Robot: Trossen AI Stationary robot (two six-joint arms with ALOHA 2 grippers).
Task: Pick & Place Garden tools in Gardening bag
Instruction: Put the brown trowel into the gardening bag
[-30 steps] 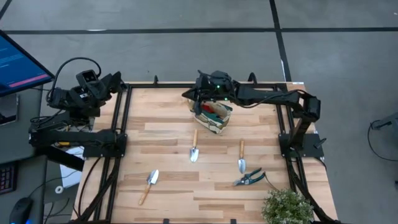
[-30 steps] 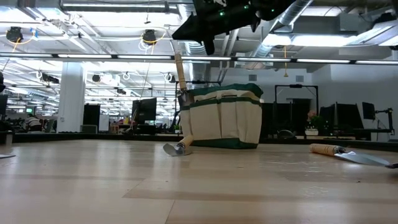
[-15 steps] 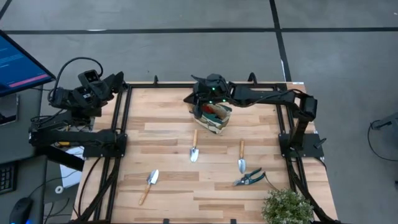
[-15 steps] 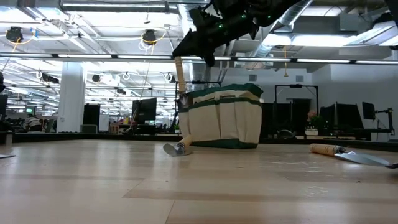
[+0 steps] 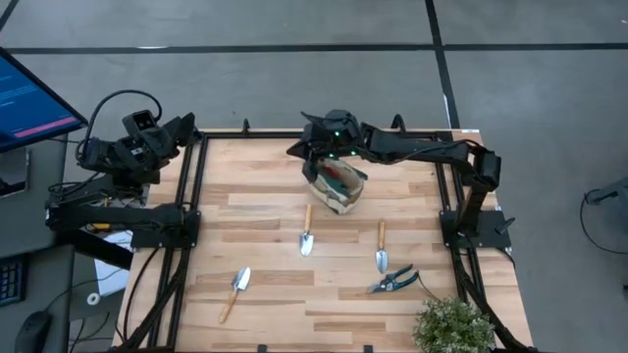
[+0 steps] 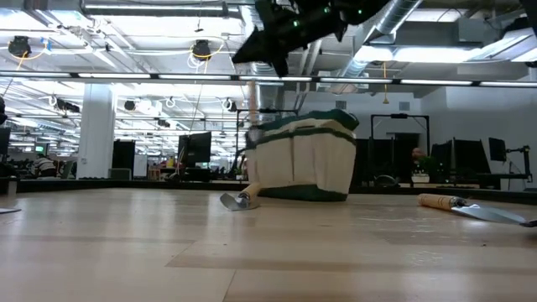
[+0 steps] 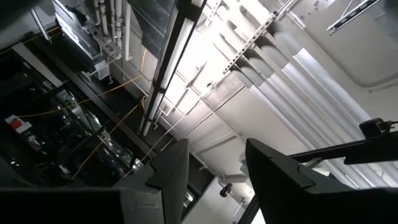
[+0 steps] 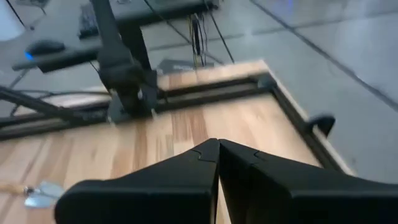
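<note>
The beige gardening bag (image 5: 339,188) with green trim stands on its base at the table's far middle; it also shows in the low view (image 6: 304,158). A red-and-black item (image 5: 340,176) lies inside it, and a wooden trowel handle (image 6: 254,102) sticks up out of its left end. My right gripper (image 5: 312,157) hangs above that end of the bag (image 6: 277,60). It is shut, with nothing between its fingers (image 8: 217,149). Three trowels (image 5: 306,231) (image 5: 381,247) (image 5: 235,290) and the blue-handled shears (image 5: 392,281) lie flat on the table. My left gripper (image 7: 217,146) is open and points up at the ceiling, parked off the table's far left corner (image 5: 137,147).
A green leafy plant (image 5: 451,326) stands at the near right corner. The black frame rails (image 5: 186,211) run along the table's left and right sides. Bare wood (image 5: 265,186) lies left of the bag. In the low view one trowel's blade (image 6: 239,200) lies just in front of the bag.
My right gripper has dipped toward the bag's left end and then gone up again. The bag has jolted a little toward the table's right. The trowel handle sticking out of it stands more upright than before.
</note>
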